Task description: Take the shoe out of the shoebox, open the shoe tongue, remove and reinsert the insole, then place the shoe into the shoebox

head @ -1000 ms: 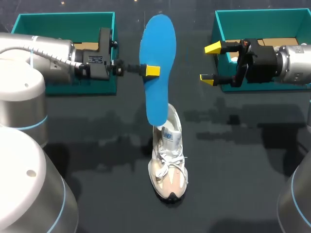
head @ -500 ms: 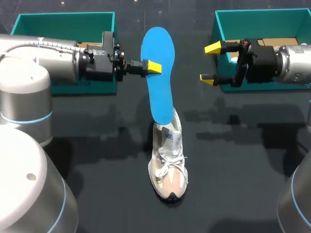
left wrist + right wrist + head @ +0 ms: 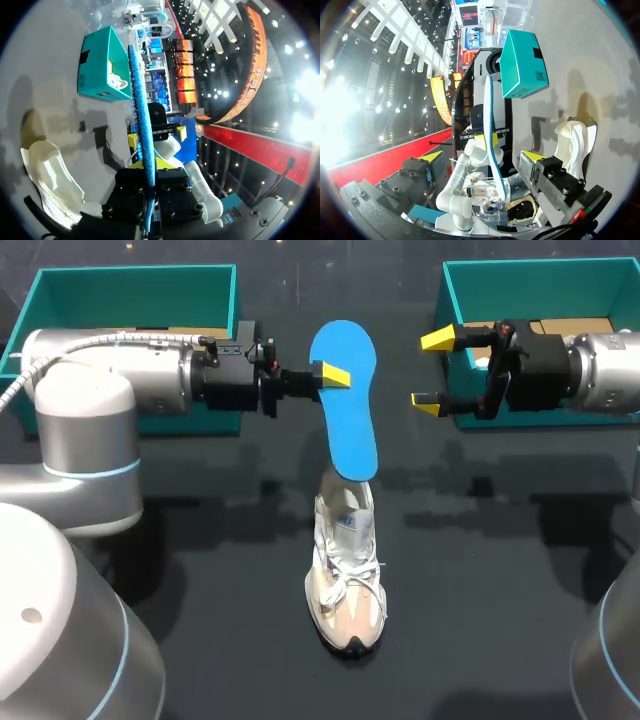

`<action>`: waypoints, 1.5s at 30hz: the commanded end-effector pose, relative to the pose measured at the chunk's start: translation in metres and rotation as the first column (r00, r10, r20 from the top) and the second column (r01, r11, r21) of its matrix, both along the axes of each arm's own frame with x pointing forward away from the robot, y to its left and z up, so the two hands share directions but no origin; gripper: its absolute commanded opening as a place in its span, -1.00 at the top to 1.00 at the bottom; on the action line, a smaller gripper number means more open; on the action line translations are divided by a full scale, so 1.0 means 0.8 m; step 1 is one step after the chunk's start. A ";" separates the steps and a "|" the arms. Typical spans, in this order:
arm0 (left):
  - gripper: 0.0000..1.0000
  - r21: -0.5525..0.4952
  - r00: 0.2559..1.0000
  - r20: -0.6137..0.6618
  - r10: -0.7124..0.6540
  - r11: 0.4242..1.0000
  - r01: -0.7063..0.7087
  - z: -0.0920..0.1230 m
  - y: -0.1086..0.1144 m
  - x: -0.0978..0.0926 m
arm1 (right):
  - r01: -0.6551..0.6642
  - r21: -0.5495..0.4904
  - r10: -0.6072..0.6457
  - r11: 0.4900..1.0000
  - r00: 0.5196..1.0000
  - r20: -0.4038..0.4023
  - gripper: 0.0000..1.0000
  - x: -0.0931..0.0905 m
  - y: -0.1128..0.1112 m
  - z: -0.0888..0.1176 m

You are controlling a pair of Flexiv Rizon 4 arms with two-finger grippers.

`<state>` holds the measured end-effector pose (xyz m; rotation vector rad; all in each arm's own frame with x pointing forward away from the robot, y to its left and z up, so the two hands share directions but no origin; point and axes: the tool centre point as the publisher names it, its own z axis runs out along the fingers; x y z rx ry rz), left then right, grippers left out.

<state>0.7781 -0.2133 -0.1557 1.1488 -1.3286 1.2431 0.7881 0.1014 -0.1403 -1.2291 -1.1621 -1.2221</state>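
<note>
A white and beige sneaker (image 3: 347, 575) stands on the dark table with its toe toward the front edge. My left gripper (image 3: 335, 375) is shut on the edge of a blue insole (image 3: 347, 410), which hangs above the shoe with its lower end at the heel opening. In the left wrist view the insole (image 3: 139, 105) runs edge-on out from between my fingers, with the shoe (image 3: 50, 172) beside it. My right gripper (image 3: 432, 370) stands open to the right of the insole, holding nothing. Its view shows the insole (image 3: 492, 140) ahead and the shoe (image 3: 575, 140) to one side.
A teal box (image 3: 130, 290) stands at the back left behind my left arm. A second teal box (image 3: 545, 280) stands at the back right, beside my right gripper. The dark tabletop around the shoe is bare.
My left arm has carried the insole to the right and tilted it, drawing its lower end back to the rear edge of the shoe's heel opening. The right arm and the shoe have not moved.
</note>
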 end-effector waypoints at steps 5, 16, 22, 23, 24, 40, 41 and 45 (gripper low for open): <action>1.00 -0.012 1.000 0.015 0.016 1.000 -0.015 -0.016 -0.015 0.011 | -0.009 -0.088 0.010 0.996 1.000 0.005 -1.00 0.001 -0.005 0.007; 1.00 -0.017 0.998 -0.042 0.036 0.999 -0.037 -0.020 -0.018 0.017 | 0.004 -0.383 -0.004 0.924 1.000 -0.001 -1.00 -0.008 -0.015 0.039; 1.00 -0.017 0.998 -0.042 0.036 0.999 -0.037 -0.020 -0.018 0.017 | -0.009 -0.595 -0.016 0.803 0.999 -0.037 -1.00 -0.013 -0.009 0.072; 1.00 -0.017 0.998 -0.042 0.036 0.999 -0.037 -0.020 -0.018 0.017 | -0.010 -0.617 -0.017 0.787 0.999 -0.038 -1.00 -0.014 -0.008 0.075; 1.00 -0.017 0.998 -0.042 0.036 0.999 -0.037 -0.020 -0.018 0.017 | -0.011 -0.646 -0.019 0.763 0.999 -0.039 -1.00 -0.015 -0.007 0.080; 1.00 -0.017 0.998 -0.042 0.036 0.999 -0.037 -0.020 -0.018 0.017 | -0.072 -0.930 -0.075 0.360 0.992 -0.106 -1.00 -0.022 0.019 0.142; 1.00 -0.017 0.998 -0.042 0.036 0.999 -0.037 -0.020 -0.018 0.017 | -0.069 -0.934 -0.074 0.350 0.992 -0.101 -1.00 -0.022 0.021 0.144; 1.00 -0.017 0.998 -0.042 0.036 0.999 -0.037 -0.020 -0.018 0.017 | -0.082 -0.953 -0.075 0.291 0.991 -0.109 -1.00 -0.021 0.031 0.150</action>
